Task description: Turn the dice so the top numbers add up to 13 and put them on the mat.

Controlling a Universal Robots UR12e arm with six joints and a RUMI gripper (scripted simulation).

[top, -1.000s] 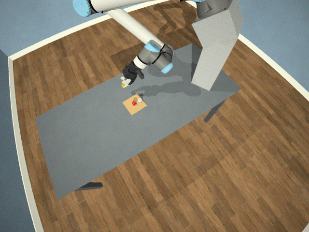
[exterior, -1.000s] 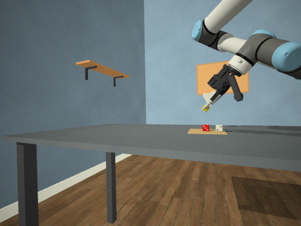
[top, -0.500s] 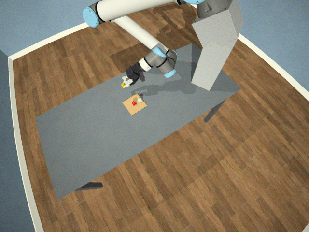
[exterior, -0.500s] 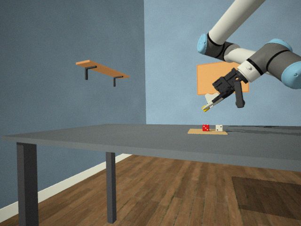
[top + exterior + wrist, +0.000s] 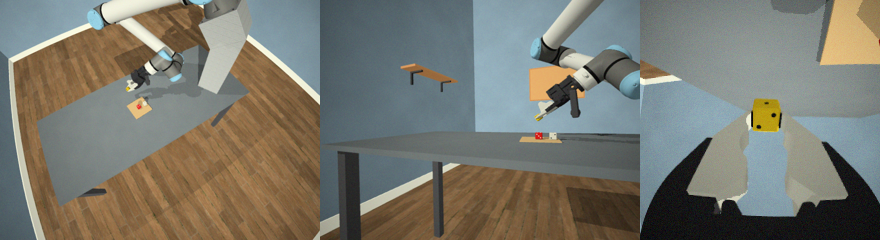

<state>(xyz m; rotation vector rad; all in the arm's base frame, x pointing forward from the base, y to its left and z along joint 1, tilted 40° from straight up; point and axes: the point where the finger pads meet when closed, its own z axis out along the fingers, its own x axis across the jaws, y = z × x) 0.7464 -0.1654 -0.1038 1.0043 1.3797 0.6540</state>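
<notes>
Landmark: square tan mat (image 5: 135,113) (image 5: 526,140) (image 5: 840,45), lying on the grey rectangular table (image 5: 90,134) (image 5: 449,144) (image 5: 740,55).
Tool state: black two-jaw gripper (image 5: 128,88) (image 5: 538,117) (image 5: 765,112) with pale fingers (image 5: 133,86) (image 5: 548,111), clenched on the yellow cube-shaped die.
Tool attitude: tilted, fingers directed obliquely downward, at a level above the mat.
Yellow die: yellow cube with black pips (image 5: 127,88) (image 5: 537,117) (image 5: 766,116), seated between the fingertips, raised clear of the mat and the table. In the wrist view, one pip shows on its upper visible face and two on the face toward the camera.
Red die: red cube with white pips (image 5: 138,106) (image 5: 538,135) (image 5: 879,43), resting flat on the mat near its middle. The side toward the exterior camera shows three pips. Only a sliver appears in the wrist view.
White die: white cube with dark pips (image 5: 144,103) (image 5: 552,136), resting flat on the mat near one edge, close to the red die but apart from it. Its top number cannot be read reliably.
Arm: white and grey six-joint arm with light-blue joint caps (image 5: 144,33) (image 5: 570,23), extending above the level of the mat.
Placement status: two dice on the mat; the yellow die off it.
</notes>
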